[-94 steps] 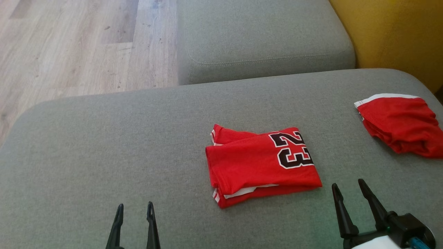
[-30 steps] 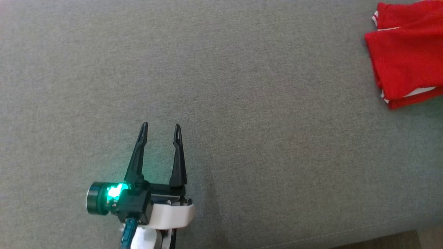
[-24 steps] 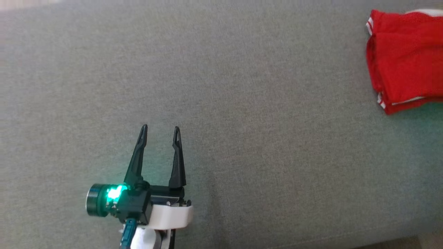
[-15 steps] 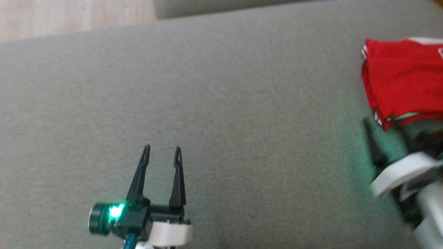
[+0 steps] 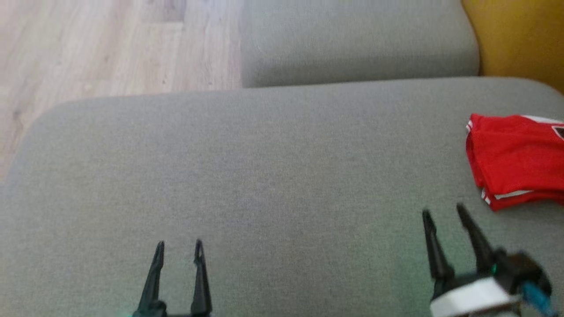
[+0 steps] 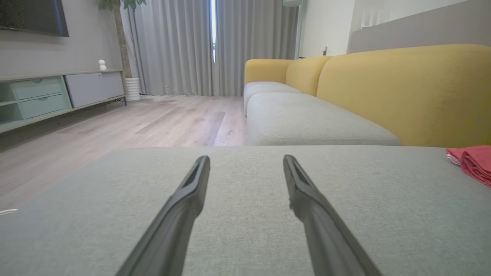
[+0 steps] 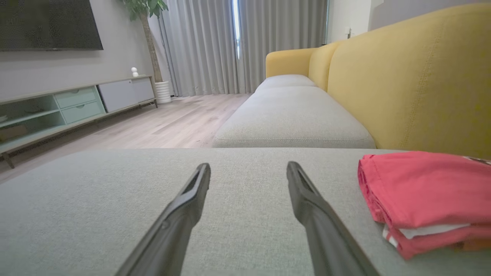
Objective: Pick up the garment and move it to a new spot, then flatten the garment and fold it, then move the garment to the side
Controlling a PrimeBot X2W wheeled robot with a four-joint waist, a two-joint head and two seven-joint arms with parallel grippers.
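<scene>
Garment point(image 5: 515, 158) folded, long axis left-right — left gripper point(image 5: 179, 243), right gripper point(image 5: 443, 210): fingers spread, empty.

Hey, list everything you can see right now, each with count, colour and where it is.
folded garment: one, red with white trim, right edge of near cushion
near cushion: one, grey, beneath both grippers
far seat cushions: two, grey, beyond near cushion
sofa back: one, yellow, right, behind the cushions
floor: one, pale wood, left
curtains: pair, grey, far wall
low cabinet: one, pale green and grey, left wall
left gripper: one, dark, open, lower left, holding nothing
right gripper: one, dark, open, lower right, beside garment, not touching
</scene>
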